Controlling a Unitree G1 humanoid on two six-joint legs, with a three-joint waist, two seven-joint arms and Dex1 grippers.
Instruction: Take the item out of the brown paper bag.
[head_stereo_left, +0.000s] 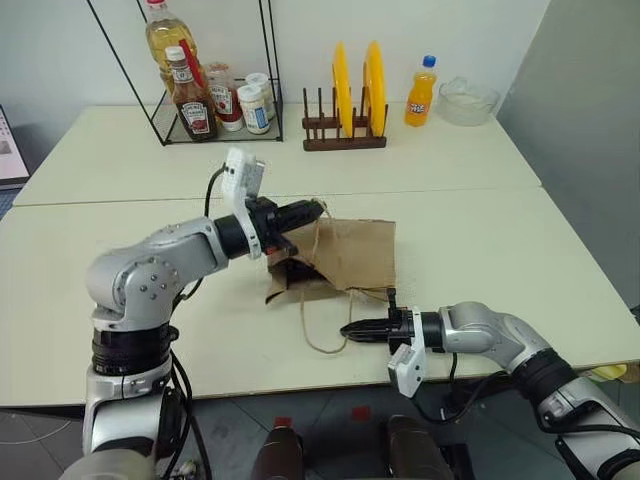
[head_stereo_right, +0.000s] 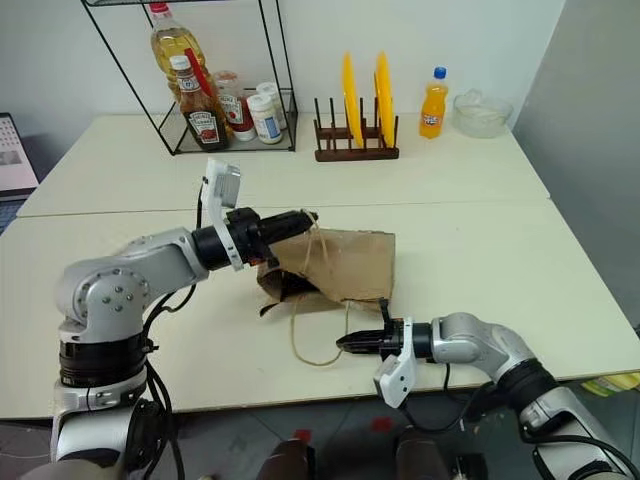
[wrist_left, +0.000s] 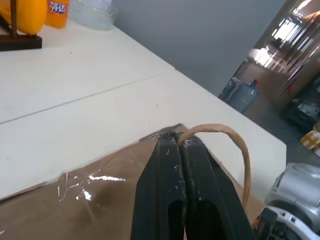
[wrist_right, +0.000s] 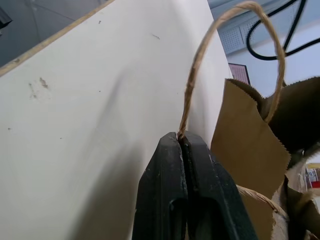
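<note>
Centre of the frame, the bag (head_stereo_left: 350, 252) lies flat on the table (head_stereo_left: 500, 240), mouth toward the left. The left gripper (head_stereo_left: 318, 209) just above it is pinching the upper handle (wrist_left: 227, 137); lower right, the right gripper (head_stereo_left: 346, 329) is clamped on the lower handle (wrist_right: 200, 65). Something dark sits in the bag's mouth; whether it's the bottle, can't tell.

Counts on the pale tabletop

There was one creased brown paper bag (head_stereo_left: 355, 252) with two tan cord handles, one orange soda bottle (head_stereo_left: 420, 92), two upright yellow plates (head_stereo_left: 358, 88) in one wooden rack (head_stereo_left: 343, 135), one clear glass bowl (head_stereo_left: 468, 101), and one black wire shelf (head_stereo_left: 215, 70) (holding about five bottles and jars).
</note>
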